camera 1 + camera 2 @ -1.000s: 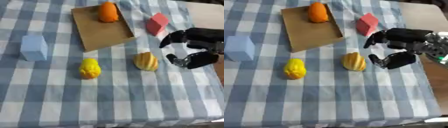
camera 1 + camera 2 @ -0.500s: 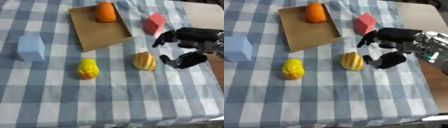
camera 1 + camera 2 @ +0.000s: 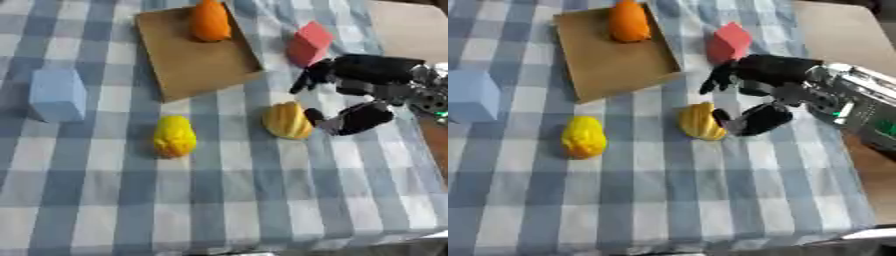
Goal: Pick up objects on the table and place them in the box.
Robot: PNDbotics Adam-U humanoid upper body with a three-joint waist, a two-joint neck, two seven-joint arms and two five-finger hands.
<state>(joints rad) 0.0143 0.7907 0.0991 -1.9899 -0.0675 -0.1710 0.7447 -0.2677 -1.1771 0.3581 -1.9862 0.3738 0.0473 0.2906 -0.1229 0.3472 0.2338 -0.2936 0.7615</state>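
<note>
In the left eye view, the right hand (image 3: 354, 97) comes in from the right edge, its fingers spread wide and holding nothing, the thumb low and just beside the ribbed yellow-orange croissant (image 3: 287, 120) at the middle of the checked cloth (image 3: 227, 200). The thumb tip looks to be touching the croissant's right side, though the blur leaves that unsure. The box (image 3: 197, 57), a flat brown tray, lies far and to the left of the hand, with an orange fruit (image 3: 210, 21) already at its far end. A yellow fruit (image 3: 174, 136) sits left of the croissant, and a pale blue block (image 3: 57, 94) rests at the far left.

In the right eye view, the red block (image 3: 728, 42) stands just beyond the hand's upper fingers (image 3: 719, 80). The likeliest trouble is the rounded croissant rolling left if the thumb nudges it before the fingers close over the top. A second risk is the upper fingers brushing the red block and knocking it. On the carry, the box's low rim could catch the croissant if it travels too low. The left hand appears in neither view.
</note>
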